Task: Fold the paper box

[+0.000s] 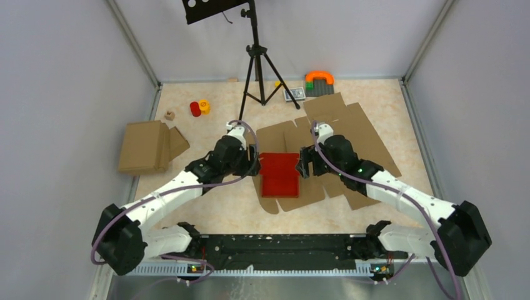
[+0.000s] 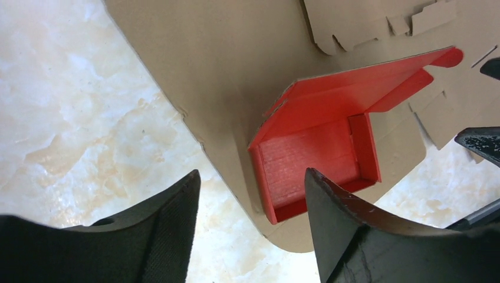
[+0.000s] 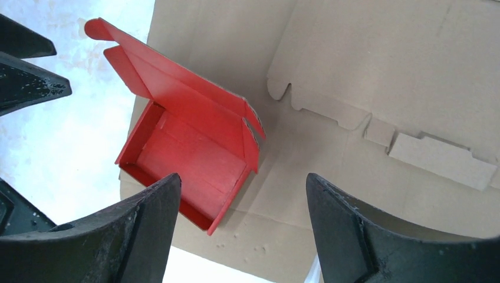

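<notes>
The paper box (image 1: pixel 279 175) is a bright red open tray with its walls up, resting on a flat brown cardboard sheet (image 1: pixel 359 128). Its lid flap (image 2: pixel 354 88) is raised at the far side and not closed. My left gripper (image 1: pixel 254 161) is just left of the box, open, with nothing between its fingers. My right gripper (image 1: pixel 302 164) is just right of it, also open and empty. The left wrist view has the tray (image 2: pixel 306 159) ahead of the open left gripper (image 2: pixel 251 173). From the right wrist, the tray (image 3: pixel 194 153) sits ahead and left of the open right gripper (image 3: pixel 242 177).
A folded brown cardboard box (image 1: pixel 147 147) lies at the left. A black tripod (image 1: pixel 256 62) stands at the back centre. Small red and yellow pieces (image 1: pixel 199 108), a wooden block (image 1: pixel 169 115) and a grey block with an orange arch (image 1: pixel 319 81) sit along the back.
</notes>
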